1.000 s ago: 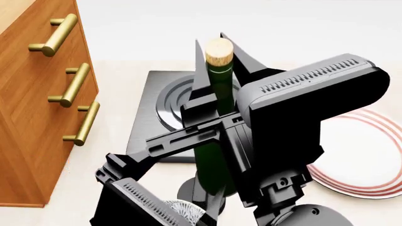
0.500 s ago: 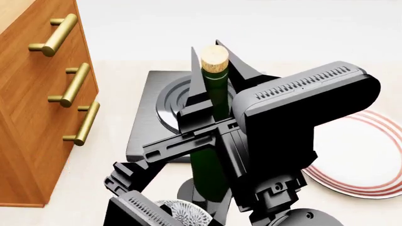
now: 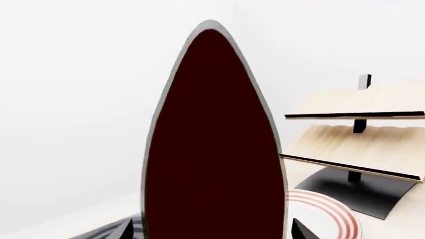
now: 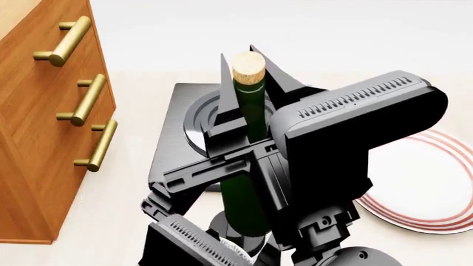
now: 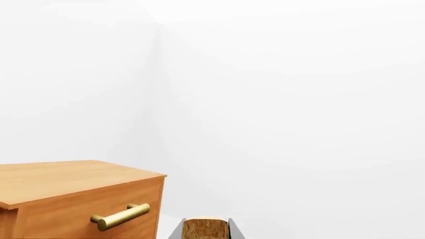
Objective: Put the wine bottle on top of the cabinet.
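Wine bottle (image 4: 247, 166), dark green glass with tan cork, stands upright, clenched in right tool (image 4: 247, 127); left tool's state unclear, cabinet (image 4: 41, 122) at left

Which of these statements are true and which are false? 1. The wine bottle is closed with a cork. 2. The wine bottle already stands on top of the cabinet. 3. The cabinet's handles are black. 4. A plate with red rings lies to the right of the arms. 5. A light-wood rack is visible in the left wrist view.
1. True: the wine bottle has a tan cork in its neck.
2. False: it is upright between the arms, beside the cabinet, in front of the drawers.
3. False: the handles are brass-gold.
4. True: the plate has red rings near its rim.
5. True: the rack stands behind the bottle there.
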